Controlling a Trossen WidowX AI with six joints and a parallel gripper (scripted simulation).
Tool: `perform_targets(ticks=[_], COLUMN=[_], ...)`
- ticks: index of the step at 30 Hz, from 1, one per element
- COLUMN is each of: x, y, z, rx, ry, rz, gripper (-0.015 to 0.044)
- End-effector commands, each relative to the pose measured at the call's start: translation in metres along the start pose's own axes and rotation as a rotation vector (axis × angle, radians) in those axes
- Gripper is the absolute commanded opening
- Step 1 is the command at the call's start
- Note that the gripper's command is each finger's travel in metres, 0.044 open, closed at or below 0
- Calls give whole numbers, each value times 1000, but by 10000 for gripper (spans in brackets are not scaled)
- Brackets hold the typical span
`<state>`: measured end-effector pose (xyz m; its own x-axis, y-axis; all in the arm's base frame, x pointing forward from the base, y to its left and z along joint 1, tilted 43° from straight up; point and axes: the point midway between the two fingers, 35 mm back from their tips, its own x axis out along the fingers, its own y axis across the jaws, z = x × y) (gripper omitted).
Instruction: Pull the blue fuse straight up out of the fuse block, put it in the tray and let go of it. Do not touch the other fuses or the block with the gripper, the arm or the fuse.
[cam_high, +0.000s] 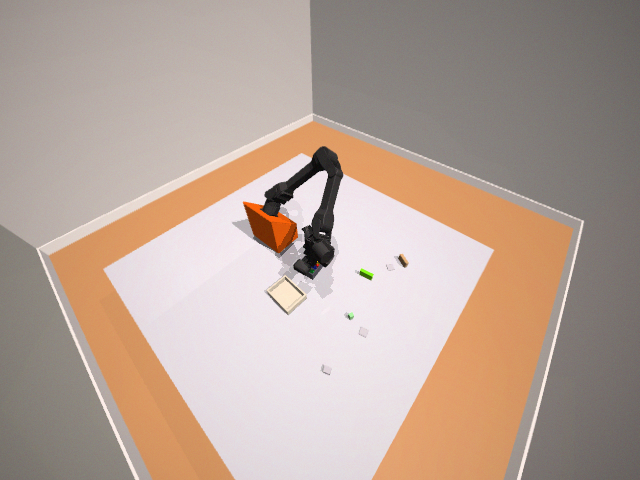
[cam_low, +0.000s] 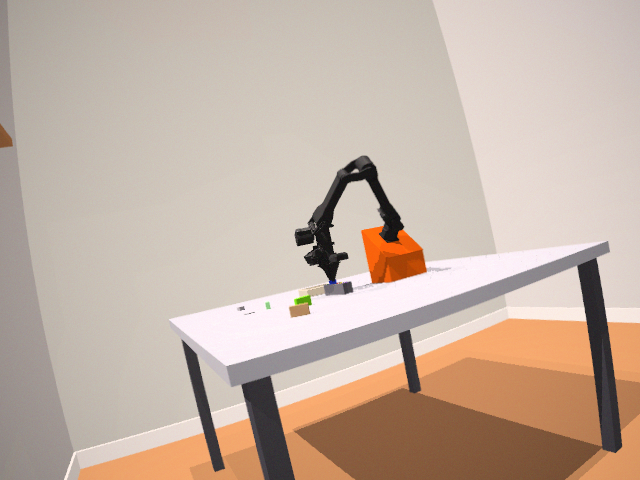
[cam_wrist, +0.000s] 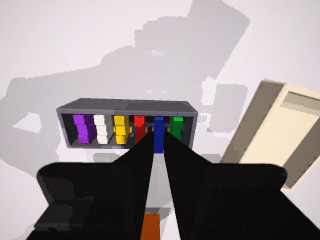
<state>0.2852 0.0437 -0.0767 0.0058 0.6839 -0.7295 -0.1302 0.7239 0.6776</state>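
Note:
The grey fuse block (cam_wrist: 125, 106) (cam_low: 340, 288) holds a row of fuses: purple (cam_wrist: 80, 128), white (cam_wrist: 101, 129), yellow (cam_wrist: 120, 129), red (cam_wrist: 139, 127), blue and green (cam_wrist: 177, 125). My gripper (cam_wrist: 158, 136) (cam_low: 331, 279) points straight down over the block and is shut on the blue fuse (cam_wrist: 159, 131), which stands upright between the red and green ones, its top a little above theirs. The beige tray (cam_wrist: 282, 131) (cam_high: 285, 293) lies on the table just right of the block in the wrist view.
An orange box (cam_high: 271, 228) (cam_low: 392, 255) carries the arm's base behind the block. A green bar (cam_high: 366, 274) (cam_low: 302, 300), a tan block (cam_high: 403, 259) (cam_low: 299, 309), a small green cube (cam_high: 350, 315) and small white pieces (cam_high: 363, 331) lie on the white table (cam_high: 206, 372).

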Motion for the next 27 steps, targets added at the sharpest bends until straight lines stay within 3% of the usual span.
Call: perform_targets(ticks=[1, 27], x=[-3, -16], y=[-1, -1], z=[1, 1], rx=[-4, -3], ry=[-2, -2], rz=[-5, -4], gripper=[0, 0])
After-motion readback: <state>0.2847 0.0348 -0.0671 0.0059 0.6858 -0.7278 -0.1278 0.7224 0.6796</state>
